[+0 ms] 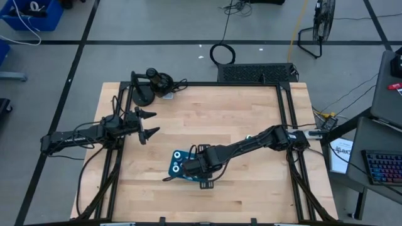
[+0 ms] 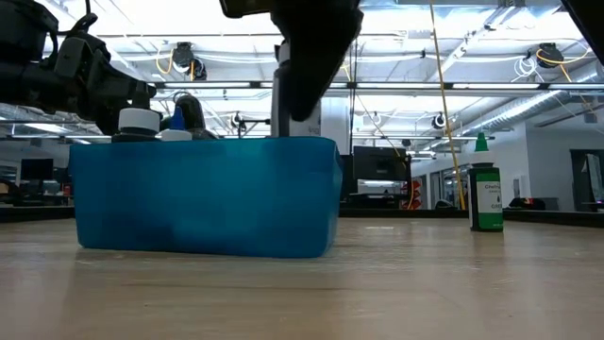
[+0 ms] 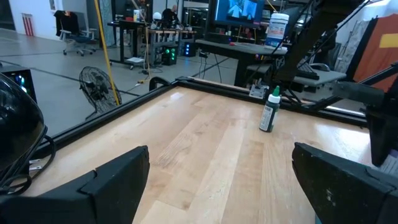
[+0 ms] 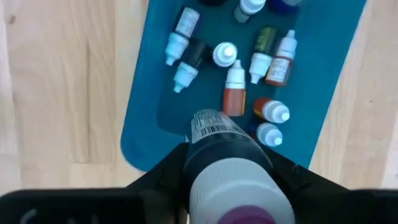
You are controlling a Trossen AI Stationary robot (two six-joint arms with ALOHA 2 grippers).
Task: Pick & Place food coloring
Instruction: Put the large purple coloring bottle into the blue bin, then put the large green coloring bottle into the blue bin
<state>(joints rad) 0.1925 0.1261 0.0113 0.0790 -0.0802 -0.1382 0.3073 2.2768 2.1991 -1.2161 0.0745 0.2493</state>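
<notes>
The wooden table point(image 1: 213, 119) carries a blue tray point(image 2: 203, 194), which the high view mostly hides beneath the right arm. The right wrist view looks into the tray: small dropper bottles point(image 4: 235, 92) lie scattered there, and the right gripper point(image 4: 230, 168) has its fingers clamped on a larger white-topped bottle point(image 4: 227, 165) above them. The low and left wrist views show a green bottle point(image 3: 269, 112) standing apart on the table. The left gripper point(image 1: 149, 122) hovers near the table's left edge, fingers spread wide.
</notes>
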